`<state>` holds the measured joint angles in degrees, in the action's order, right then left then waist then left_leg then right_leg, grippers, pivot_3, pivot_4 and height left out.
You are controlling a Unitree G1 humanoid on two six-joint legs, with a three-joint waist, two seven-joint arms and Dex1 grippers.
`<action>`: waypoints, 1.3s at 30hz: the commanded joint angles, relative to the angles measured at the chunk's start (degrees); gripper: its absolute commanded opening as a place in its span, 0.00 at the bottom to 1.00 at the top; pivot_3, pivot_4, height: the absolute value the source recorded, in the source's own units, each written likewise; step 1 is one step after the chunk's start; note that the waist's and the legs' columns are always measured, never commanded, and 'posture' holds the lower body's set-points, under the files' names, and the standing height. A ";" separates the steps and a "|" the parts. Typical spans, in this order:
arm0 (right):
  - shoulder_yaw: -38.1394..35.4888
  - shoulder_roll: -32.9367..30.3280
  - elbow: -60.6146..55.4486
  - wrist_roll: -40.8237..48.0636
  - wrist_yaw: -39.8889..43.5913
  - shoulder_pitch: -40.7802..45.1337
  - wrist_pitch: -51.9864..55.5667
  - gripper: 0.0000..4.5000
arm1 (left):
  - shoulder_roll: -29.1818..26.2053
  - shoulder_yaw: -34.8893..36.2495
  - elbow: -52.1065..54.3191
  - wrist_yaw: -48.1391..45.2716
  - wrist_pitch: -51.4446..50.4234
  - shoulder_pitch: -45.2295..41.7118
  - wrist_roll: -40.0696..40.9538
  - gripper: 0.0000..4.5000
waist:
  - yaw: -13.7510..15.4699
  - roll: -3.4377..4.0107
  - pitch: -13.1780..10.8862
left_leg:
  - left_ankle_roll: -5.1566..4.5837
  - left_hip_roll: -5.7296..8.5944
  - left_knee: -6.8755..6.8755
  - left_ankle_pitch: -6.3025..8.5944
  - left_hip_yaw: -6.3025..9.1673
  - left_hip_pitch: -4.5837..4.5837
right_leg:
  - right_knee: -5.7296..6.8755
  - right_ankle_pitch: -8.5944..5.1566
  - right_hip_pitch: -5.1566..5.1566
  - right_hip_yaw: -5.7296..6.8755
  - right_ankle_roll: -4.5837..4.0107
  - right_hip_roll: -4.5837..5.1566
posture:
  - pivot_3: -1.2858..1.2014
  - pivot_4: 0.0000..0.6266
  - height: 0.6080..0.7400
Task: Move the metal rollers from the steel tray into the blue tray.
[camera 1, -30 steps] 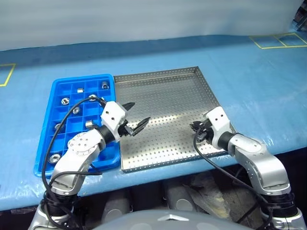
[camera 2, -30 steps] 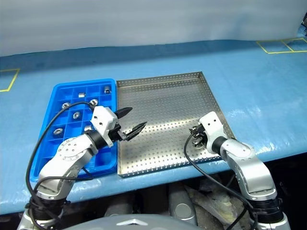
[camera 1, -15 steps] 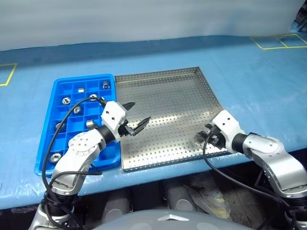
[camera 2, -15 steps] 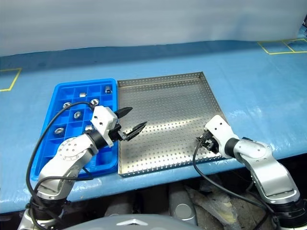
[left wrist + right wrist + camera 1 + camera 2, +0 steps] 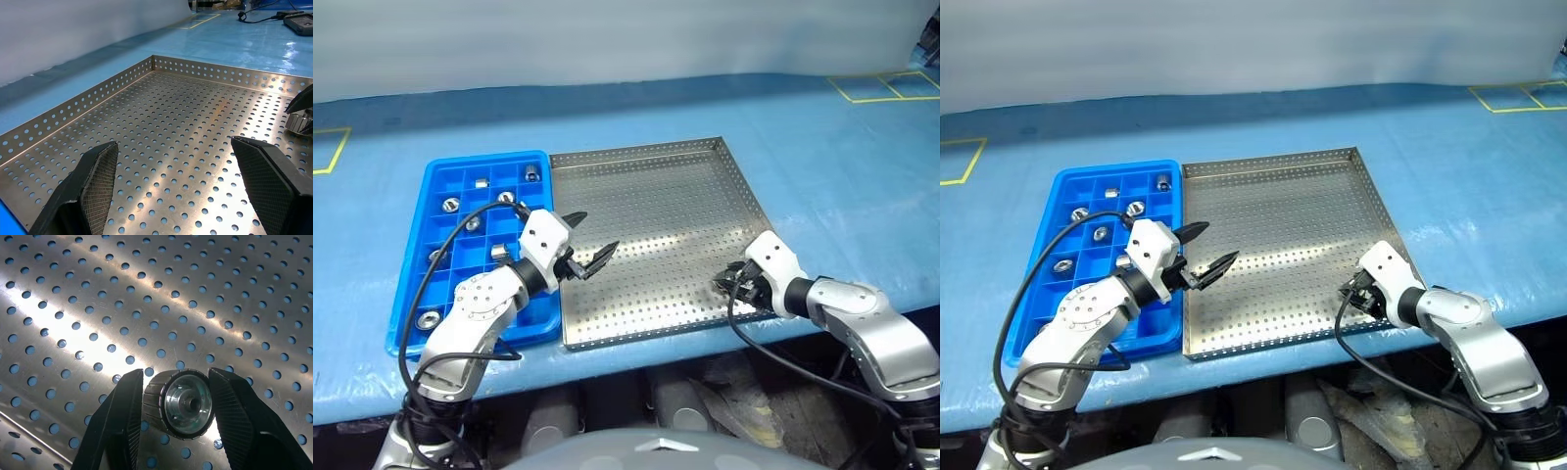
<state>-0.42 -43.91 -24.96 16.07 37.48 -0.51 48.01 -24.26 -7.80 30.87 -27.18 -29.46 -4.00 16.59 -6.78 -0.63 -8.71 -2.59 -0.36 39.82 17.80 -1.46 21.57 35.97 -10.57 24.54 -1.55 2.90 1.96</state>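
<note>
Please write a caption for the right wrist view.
Right gripper fingers enclosing a metal roller above the steel tray.

Head stereo pair looking down, wrist cameras close over steel tray (image 5: 656, 235), shared by all.

The left hand (image 5: 592, 241) hangs level with its two black fingers (image 5: 93, 178) spread wide and nothing between them. The right hand (image 5: 177, 404) angles downward, fingers closed against a roller (image 5: 183, 404).
</note>
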 commanded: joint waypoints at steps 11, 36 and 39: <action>1.02 -0.35 1.48 -0.99 -0.02 -0.62 -0.91 0.49 | -0.11 0.83 2.91 0.11 0.75 -0.48 -0.22 0.89 | 0.03 -0.01 0.01 | -0.04 0.00 0.06 0.02 -0.05 0.00 | 0.00 0.00 -0.02 -0.05 0.00 0.00 | 0.43 0.24 1.00; -0.27 -0.07 0.46 -1.19 -1.12 0.17 -1.28 0.67 | -0.16 0.81 2.63 0.04 0.85 -0.90 -0.33 0.89 | 0.64 -0.34 0.22 | -0.09 -0.01 0.14 0.05 -0.13 0.00 | 0.00 0.01 -0.02 -0.09 0.00 0.03 | 0.43 0.24 1.00; -0.29 -0.31 0.48 -1.17 -1.04 0.05 -1.15 0.67 | -0.14 0.71 2.50 -0.02 0.85 -1.06 -0.36 0.89 | 0.59 -0.34 0.22 | -0.12 -0.01 0.14 0.07 -0.18 0.00 | 0.00 0.01 0.00 -0.14 0.00 0.03 | 0.43 0.24 1.00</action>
<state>0.71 -43.99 -23.49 14.88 36.59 -0.80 46.86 -24.40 -7.78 30.88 -27.27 -29.46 -4.28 16.34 -6.19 -0.97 -8.49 -2.72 -0.37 39.96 17.87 -1.66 21.57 35.96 -10.56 24.54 -1.71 2.91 1.99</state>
